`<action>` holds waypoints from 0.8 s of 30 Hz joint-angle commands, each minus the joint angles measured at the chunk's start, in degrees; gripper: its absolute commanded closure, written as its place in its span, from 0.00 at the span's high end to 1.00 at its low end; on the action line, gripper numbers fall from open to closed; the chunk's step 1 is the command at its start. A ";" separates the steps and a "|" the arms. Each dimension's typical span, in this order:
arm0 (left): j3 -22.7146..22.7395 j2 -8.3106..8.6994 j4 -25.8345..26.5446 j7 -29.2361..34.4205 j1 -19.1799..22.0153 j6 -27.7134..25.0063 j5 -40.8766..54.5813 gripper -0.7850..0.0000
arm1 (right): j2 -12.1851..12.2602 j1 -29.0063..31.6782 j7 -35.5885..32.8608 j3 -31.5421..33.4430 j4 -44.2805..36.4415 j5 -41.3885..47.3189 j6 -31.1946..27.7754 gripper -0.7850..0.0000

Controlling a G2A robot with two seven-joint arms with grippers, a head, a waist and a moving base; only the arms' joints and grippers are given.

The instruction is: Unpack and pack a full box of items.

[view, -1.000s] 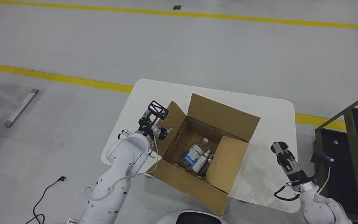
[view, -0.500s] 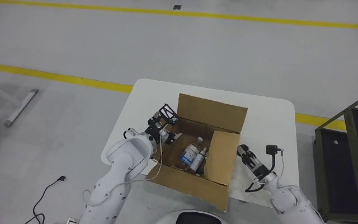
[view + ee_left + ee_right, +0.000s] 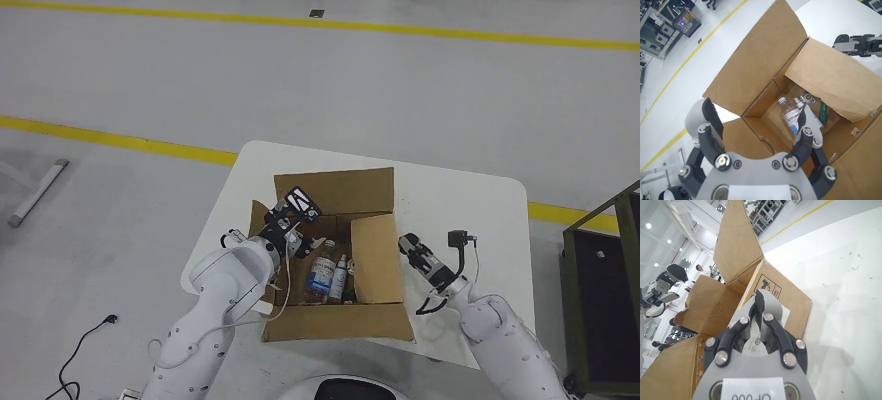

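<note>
Top and wrist views, unpacking stage (judged: contents not yet lifted).

(a) Table (image 3: 480, 210): white, with the box set at its near-centre.

(b) Cardboard box (image 3: 330, 322): open-topped. The far flap (image 3: 340, 190) is raised and the right flap (image 3: 375, 260) folded inward over the opening. All items seen lie on its floor, none on the table.

(c) Left gripper (image 3: 755, 113): held over the box's left rim, fingers spread wide, nothing between them. The opening is faced obliquely, w/ one finger over the interior and the other outside the wall.

(d) Right gripper (image 3: 758, 300): placed outside the box at the right wall's outer face, fingers pressed together, empty. Contact w/ the cardboard cannot be told.

(e) Contents, approx. by size: clear bottle (image 3: 791, 117), lying flat, long axis running far-to-near, cap toward the far wall. Just beside it a slim white spray bottle (image 3: 798, 101), roughly parallel. A green tool handle (image 3: 823, 113) lies nearer the right wall. A round metal flange (image 3: 807, 98) sits at the far end.

The bottle lies below and ahead of the left fingers, so the left arm is judged nearer. A descent w/ the fingers set across the bottle's width would be needed.
</note>
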State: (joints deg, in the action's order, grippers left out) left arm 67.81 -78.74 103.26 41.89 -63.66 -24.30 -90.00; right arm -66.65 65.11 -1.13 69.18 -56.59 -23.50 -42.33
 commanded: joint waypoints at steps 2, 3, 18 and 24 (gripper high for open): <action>-0.68 -0.22 -3.68 -1.03 0.49 -4.08 9.05 1.00 | 0.52 1.40 1.34 2.00 -0.51 -0.87 -1.40 0.00; -1.26 -0.30 -5.23 0.19 1.51 -5.64 11.00 1.00 | 0.72 2.06 1.74 2.76 -1.05 -1.18 -1.70 0.00; -4.45 -1.92 -21.79 12.57 10.70 -8.25 41.67 1.00 | 2.97 13.27 3.34 11.36 -19.46 -11.53 3.27 0.00; -4.23 -2.04 -22.68 9.81 9.38 -7.78 45.84 1.00 | 2.90 14.04 3.06 11.41 -19.54 -11.81 3.66 0.00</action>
State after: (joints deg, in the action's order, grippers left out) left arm 63.44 -80.69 81.27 54.04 -53.29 -32.32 -47.90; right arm -63.73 79.37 2.12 80.63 -76.51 -35.45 -38.50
